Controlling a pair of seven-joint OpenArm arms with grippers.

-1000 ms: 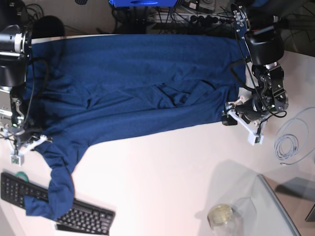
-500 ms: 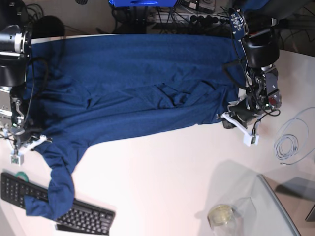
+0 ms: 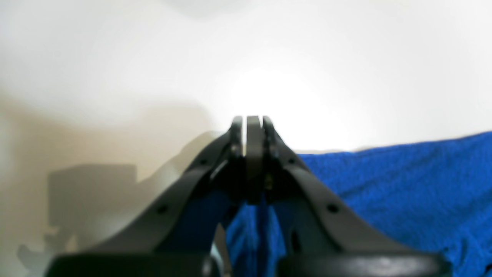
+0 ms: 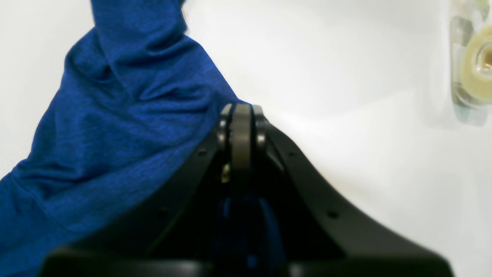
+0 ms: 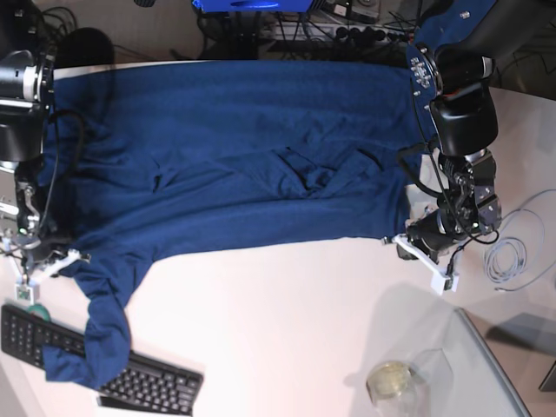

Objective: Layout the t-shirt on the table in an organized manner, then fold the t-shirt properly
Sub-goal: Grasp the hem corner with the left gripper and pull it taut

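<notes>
Across the far half of the white worktop (image 5: 287, 304) lies the t-shirt (image 5: 234, 148), spread wide but creased at the middle, one sleeve trailing onto the keyboard (image 5: 130, 378). I find my left gripper (image 5: 419, 252) clamped on the hem corner, and my right gripper (image 5: 39, 265) pinched on cloth near the sleeve. I judge this the laying-out step; next calls for pulling both corners apart to flatten creases.
</notes>
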